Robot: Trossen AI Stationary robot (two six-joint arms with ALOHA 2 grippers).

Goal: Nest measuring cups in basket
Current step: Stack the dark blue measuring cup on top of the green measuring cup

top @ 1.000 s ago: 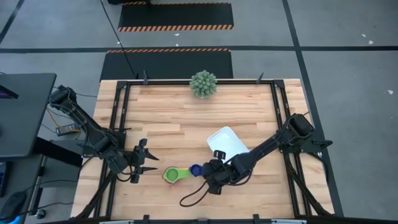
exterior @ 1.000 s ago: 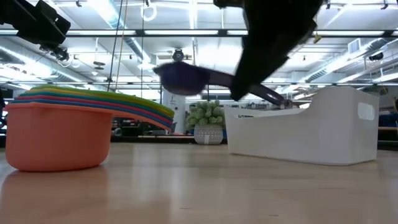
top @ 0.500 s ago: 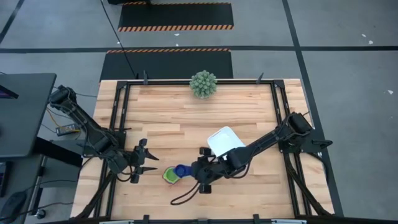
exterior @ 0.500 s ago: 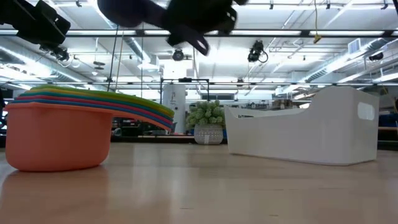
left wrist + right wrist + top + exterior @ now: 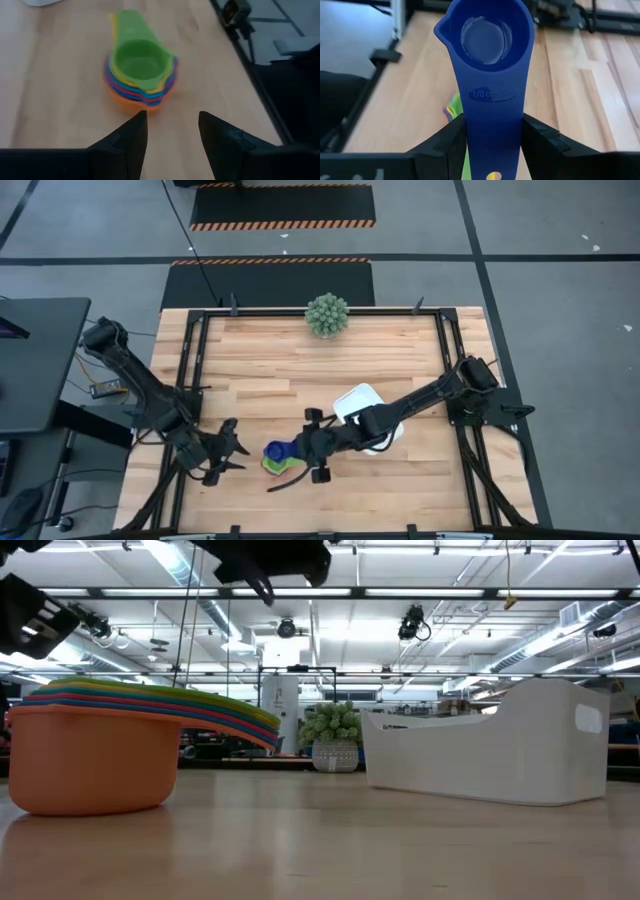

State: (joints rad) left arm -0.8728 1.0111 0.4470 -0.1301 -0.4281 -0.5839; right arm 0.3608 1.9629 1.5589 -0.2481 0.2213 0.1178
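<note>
A nested stack of measuring cups [image 5: 140,70], green on top and orange at the bottom, rests on its base on the table near the front left [image 5: 271,467]. My left gripper [image 5: 172,132] stands open just left of the stack [image 5: 225,450], with nothing between its fingers. My right gripper [image 5: 298,448] is shut on a dark blue measuring cup [image 5: 485,35] above the stack. The white basket [image 5: 358,400] stands on the table to the right, partly under my right arm. My right gripper pinches the dark blue cup's flat handle [image 5: 492,117] between its two fingers, across the handle's two long edges. The fingers come slanting down from the table's right, along the handle. The cup is lifted clear, bowl up and pointing away from the gripper, over the stack.
A green spiky ball plant [image 5: 327,315] stands at the middle of the table's far edge. In the low view the basket [image 5: 495,750] rises right of the stack [image 5: 100,750]. Bare wood lies across the far half of the table.
My right gripper has carried the dark blue cup up and toward the table's left, from beside the basket to above the stack, rolling as it went. My left gripper has sunk a little toward the near edge and turned.
</note>
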